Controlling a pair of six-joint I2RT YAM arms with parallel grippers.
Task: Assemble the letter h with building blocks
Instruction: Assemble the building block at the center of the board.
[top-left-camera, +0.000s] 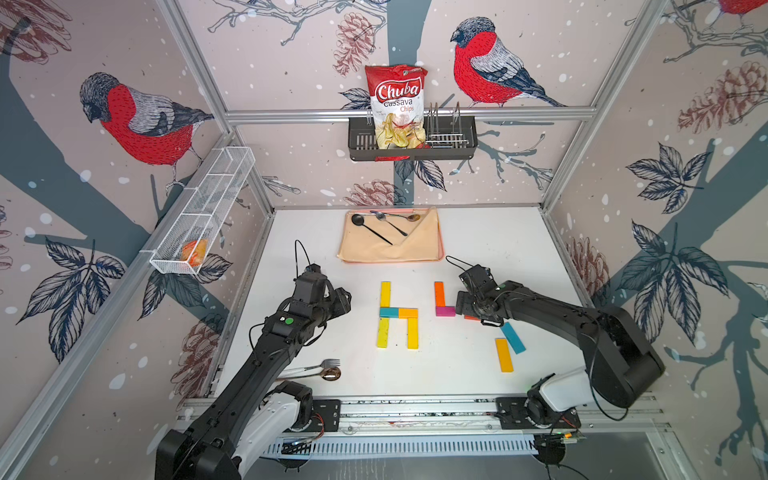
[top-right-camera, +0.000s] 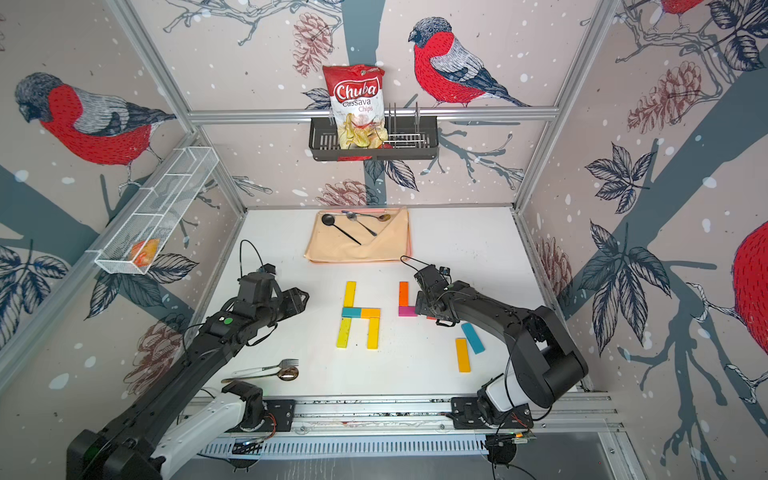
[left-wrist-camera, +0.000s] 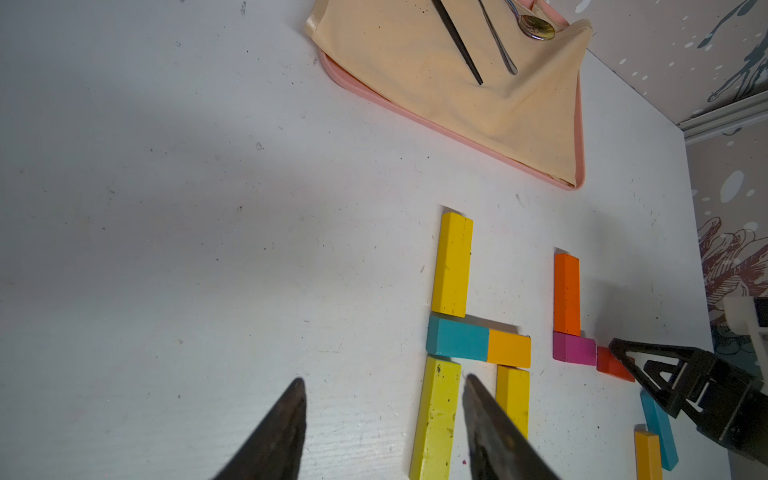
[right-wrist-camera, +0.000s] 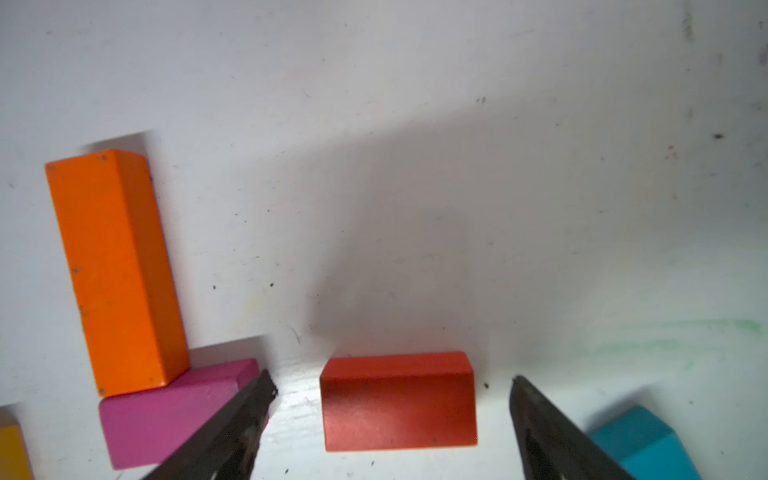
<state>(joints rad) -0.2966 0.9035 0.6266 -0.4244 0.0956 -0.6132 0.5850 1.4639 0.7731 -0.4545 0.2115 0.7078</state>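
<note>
Find the red block (right-wrist-camera: 399, 401) flat on the table (right-wrist-camera: 415, 166) between the wide, empty jaws of the right gripper (right-wrist-camera: 391, 379), long axis running finger to finger, a small gap from the magenta block (right-wrist-camera: 166, 415), well apart from the open left gripper (left-wrist-camera: 383, 380).

A red block (right-wrist-camera: 399, 401) lies on the white bench (right-wrist-camera: 415, 166) between the spread fingers (right-wrist-camera: 232, 428), touching neither of them
</note>
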